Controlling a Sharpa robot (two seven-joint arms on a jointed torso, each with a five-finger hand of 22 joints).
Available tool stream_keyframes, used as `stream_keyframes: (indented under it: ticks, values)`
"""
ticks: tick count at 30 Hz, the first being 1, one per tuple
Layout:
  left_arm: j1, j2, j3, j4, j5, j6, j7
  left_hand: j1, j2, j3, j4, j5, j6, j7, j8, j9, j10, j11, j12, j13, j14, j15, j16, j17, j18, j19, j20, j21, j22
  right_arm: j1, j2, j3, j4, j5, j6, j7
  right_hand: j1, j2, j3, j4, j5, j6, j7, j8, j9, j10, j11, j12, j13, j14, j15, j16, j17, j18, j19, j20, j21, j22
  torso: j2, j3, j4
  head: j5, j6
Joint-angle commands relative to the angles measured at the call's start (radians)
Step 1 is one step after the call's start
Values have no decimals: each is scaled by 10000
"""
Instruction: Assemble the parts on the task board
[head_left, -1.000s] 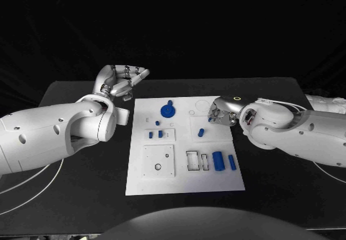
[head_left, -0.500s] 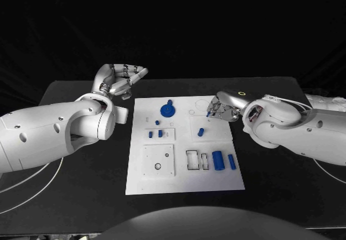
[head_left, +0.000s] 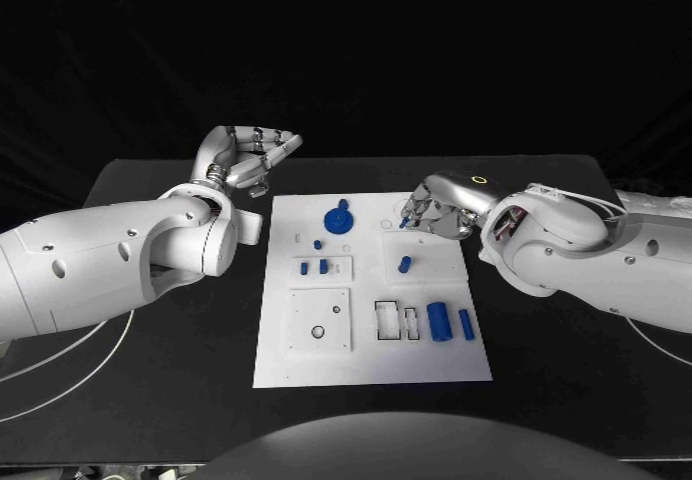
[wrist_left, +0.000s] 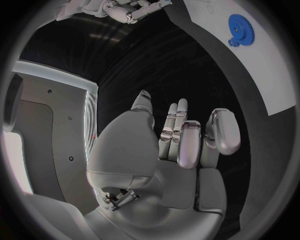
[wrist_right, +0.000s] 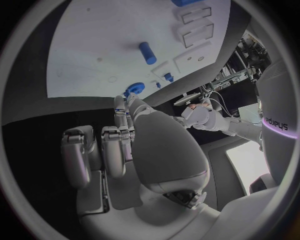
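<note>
The task board is a flat, matte white rectangular plate lying at the middle of the black bench. At about 12 o'clock on the plate sits a round blue toothed gear with a small knob on top. Toward the centre a short blue cylinder stands upright, and at 9 o'clock two small blue pegs stand in a raised square block. At 4 o'clock two longer blue bars lie side by side next to rectangular recesses.

The left hand, of glossy silver metal, is raised off the plate's 11 o'clock corner, fingers loosely curled and apart, holding nothing. The right hand hovers over the plate's 1 o'clock corner with fingers bent downward; they grip a small blue peg.
</note>
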Motion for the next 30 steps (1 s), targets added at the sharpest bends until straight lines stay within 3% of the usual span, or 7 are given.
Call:
stream_keyframes:
  ticks: [1, 15, 23, 30]
  values:
    - [-3, 88, 7, -70, -62, 139, 49, -16, 82, 53, 5, 35, 24, -15, -64, -13, 18, -8, -58, -13, 36, -13, -41, 125, 80, 8, -33, -39, 1489, 14, 208, 3, 154, -407, 158, 447, 7, -81, 85, -15, 48, 100, -1, 1, 105, 27, 64, -66, -12, 1059, 58, 41, 2627, -142, 1029, 46, 45, 2627, -6, 3, 20, 136, -16]
    - [-4, 261, 6, -298, -229, 196, 46, -4, 94, 55, 5, 41, 15, -13, -71, -16, 15, -6, -61, -14, 35, -13, -44, 121, 80, 8, -33, -45, 1488, -86, 1311, 5, 577, -786, 1029, 873, 42, -101, 127, -46, 64, 71, 26, -34, 98, -20, 83, -99, -18, 1059, 76, 41, 2627, -142, 1029, 71, 45, 2627, 2, -5, -1, 564, -16]
    - [-4, 303, 6, -343, -351, 248, 55, 11, 108, 57, 3, 47, 4, -10, -79, -20, 10, -4, -64, -15, 31, -12, -52, 112, 81, 9, -33, -51, 1487, -279, 1688, 3, 555, -1179, 1778, 1100, 75, -127, 161, -80, 69, 53, 25, -59, 94, -72, 78, -112, -20, 1059, 77, 41, 2627, -142, 1029, 86, 45, 2627, -2, -5, 4, 615, -16]
    - [-4, 273, 6, -312, -456, 256, 73, 40, 138, 60, 1, 52, -22, -3, -97, -27, -2, 2, -73, -17, 29, -8, -57, 107, 80, 14, -33, -56, 1488, -469, 1845, 3, 544, -1217, 2022, 1118, 54, -131, 162, -68, 62, 45, 36, -69, 92, -86, 88, -111, -19, 1059, 81, 41, 2627, -142, 1029, 90, 45, 2627, 22, -6, -6, 596, -16]
